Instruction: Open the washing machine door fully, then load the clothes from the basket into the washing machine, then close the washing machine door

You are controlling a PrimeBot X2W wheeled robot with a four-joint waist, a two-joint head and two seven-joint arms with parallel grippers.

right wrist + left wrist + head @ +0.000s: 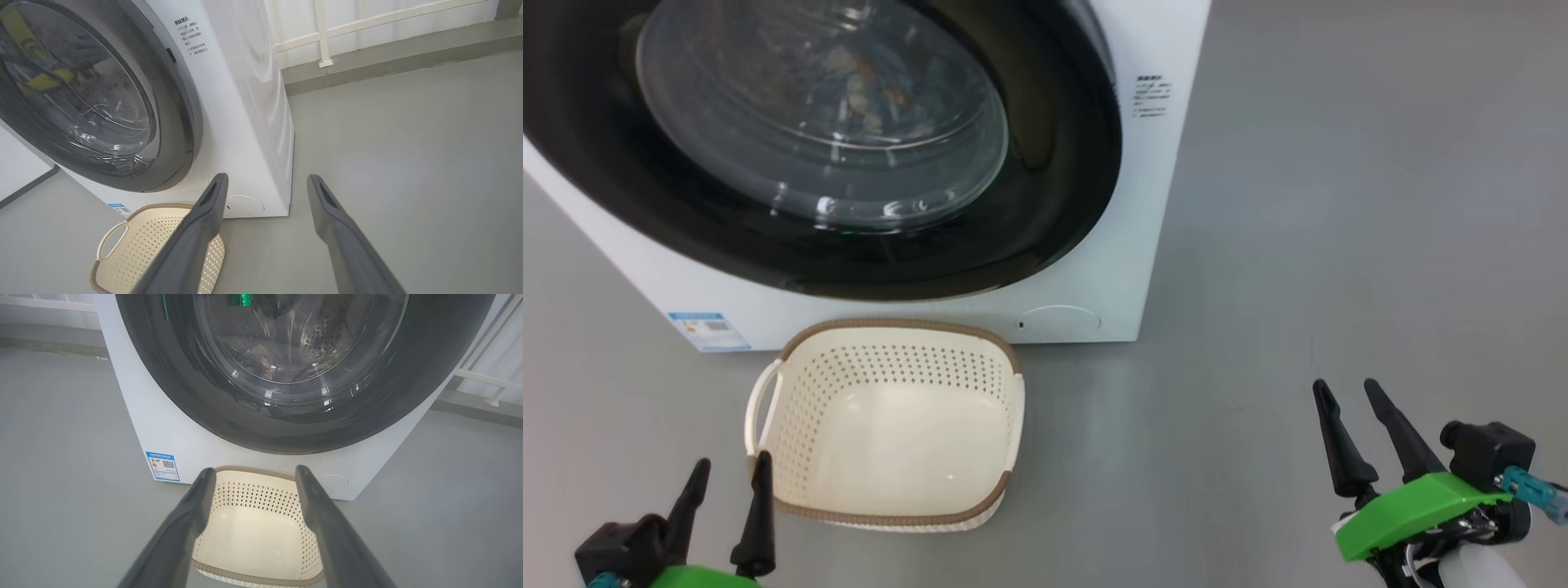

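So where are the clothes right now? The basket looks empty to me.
In the head view the clothes lie inside the washing machine, behind the glass of its closed door, just above the empty basket on the floor.

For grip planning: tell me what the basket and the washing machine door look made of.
The basket: matte cream plastic, by its moulded perforations; brown woven-look rim, probably plastic. The washing machine door: glossy black rim, likely plastic; clear bulging window, seemingly glass, by its highlights.
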